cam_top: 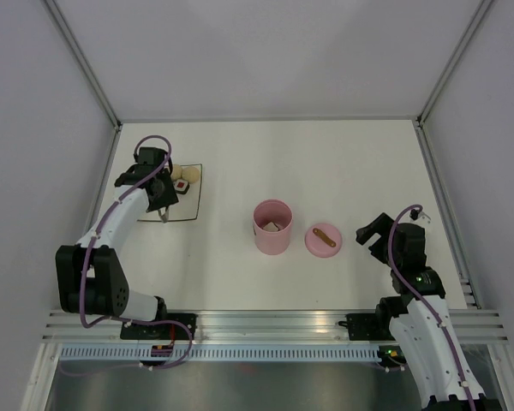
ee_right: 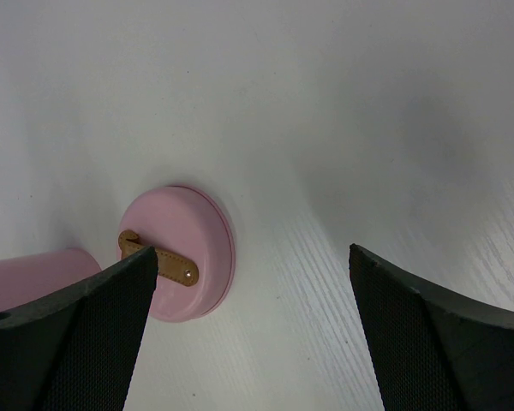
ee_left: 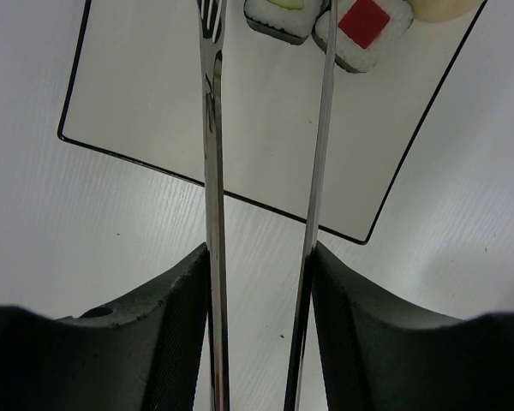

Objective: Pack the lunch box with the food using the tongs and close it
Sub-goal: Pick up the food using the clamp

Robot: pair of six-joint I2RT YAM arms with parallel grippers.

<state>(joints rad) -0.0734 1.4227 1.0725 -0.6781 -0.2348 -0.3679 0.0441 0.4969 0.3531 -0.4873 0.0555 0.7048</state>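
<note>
While my left pincer [ee_left: 259, 261] stands about half closed, pressing both arms of the long slim silver metal tongs [ee_left: 212, 171], the risk lies just ahead of it. Past the tips, a black-and-white sushi-like piece with a pale centre [ee_left: 278, 17] shows between the arms, and a red-centred one [ee_left: 364, 26] sits just outside, both on the flat black-edged white tray [ee_left: 154, 86]. Squeezing off-centre could shove the red piece away or twist the smooth tongs. My right pincer [ee_right: 250, 257] hangs wide open, empty, near the round pink lid [ee_right: 193, 223] beside the pink cylindrical lunch box [cam_top: 272, 244].
</note>
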